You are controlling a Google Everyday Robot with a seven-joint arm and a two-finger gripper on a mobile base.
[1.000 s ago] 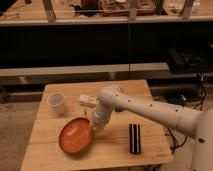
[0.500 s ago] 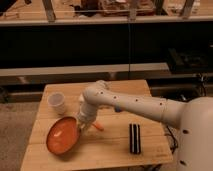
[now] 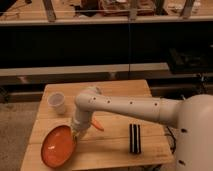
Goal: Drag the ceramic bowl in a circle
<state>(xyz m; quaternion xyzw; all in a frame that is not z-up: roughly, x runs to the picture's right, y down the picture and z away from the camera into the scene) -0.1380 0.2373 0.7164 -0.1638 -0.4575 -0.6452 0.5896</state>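
Note:
The ceramic bowl (image 3: 56,146), a wide shallow orange-red glossy dish, is held tilted over the wooden table (image 3: 115,147) near its front left corner. My white arm reaches from the right across the table, and my gripper (image 3: 77,133) is at the bowl's right rim, holding it. The arm's wrist hides the fingers.
A small white cup (image 3: 57,102) stands at the table's back left. A small orange object (image 3: 97,125) lies just right of the gripper. A black rectangular object (image 3: 134,138) lies at the front right. Dark shelving stands behind the table.
The bowl has moved left and toward the front left corner, with the gripper following at its rim. The arm has swung further left.

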